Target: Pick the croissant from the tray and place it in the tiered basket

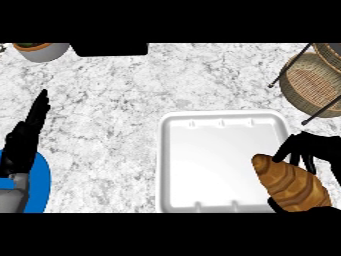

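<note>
My right robot hand (317,150) curls round the croissant (289,184) at the right edge of the tray (167,165).
I should lift it clear of the rim before carrying it toward the tiered basket (317,82).

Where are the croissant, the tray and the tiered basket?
croissant (292,186), head view, middle of its brown crust.
tray (210,160), head view, bare white floor.
tiered basket (311,86), head view, woven side.
</note>
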Robot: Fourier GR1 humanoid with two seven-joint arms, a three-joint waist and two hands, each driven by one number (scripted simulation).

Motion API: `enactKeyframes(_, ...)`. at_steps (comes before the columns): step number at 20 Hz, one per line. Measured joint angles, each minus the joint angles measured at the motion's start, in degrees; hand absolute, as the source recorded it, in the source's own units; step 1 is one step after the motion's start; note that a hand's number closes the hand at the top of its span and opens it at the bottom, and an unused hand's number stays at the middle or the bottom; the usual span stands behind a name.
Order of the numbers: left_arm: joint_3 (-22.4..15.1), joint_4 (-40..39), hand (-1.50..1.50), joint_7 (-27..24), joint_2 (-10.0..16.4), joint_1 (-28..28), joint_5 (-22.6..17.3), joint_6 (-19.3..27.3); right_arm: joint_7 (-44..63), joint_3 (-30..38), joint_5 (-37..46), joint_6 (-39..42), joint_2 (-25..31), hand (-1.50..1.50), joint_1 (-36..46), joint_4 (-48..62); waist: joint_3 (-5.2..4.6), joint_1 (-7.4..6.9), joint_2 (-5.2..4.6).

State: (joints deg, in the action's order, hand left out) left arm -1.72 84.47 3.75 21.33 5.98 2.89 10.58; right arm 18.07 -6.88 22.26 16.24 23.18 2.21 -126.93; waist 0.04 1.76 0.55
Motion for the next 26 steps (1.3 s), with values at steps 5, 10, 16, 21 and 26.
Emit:
enactKeyframes(5,0.36,-0.75,0.00,0.10,-0.16,1.21,0.34,-0.75,-0.62,13.88,-6.62,2.28,5.03,1.50,2.81,-2.59,-0.03,-0.78,-0.32)
enactKeyframes(10,0.55,-0.90,0.00,-0.43,-0.94,1.30,0.92,-1.52,-0.39,23.53,-12.93,7.74,11.86,1.50,9.26,2.48,-0.05,-1.45,-0.46)
enactKeyframes(16,1.02,-1.50,0.00,-1.35,-2.10,1.59,1.94,-2.24,-3.36,25.47,-15.09,10.38,14.68,1.50,16.75,13.18,-0.07,-2.01,-0.58)
enactKeyframes(21,0.82,-1.64,0.00,-0.61,-3.21,2.89,3.28,-2.07,-9.52,22.77,-7.51,8.84,17.20,1.50,23.15,22.70,-0.05,-2.52,-0.74)
enactKeyframes(26,1.22,-2.18,0.00,-0.68,-3.11,3.51,3.38,-2.77,-16.99,20.03,4.77,2.38,19.85,1.50,25.28,31.11,-0.03,-3.01,-0.95)
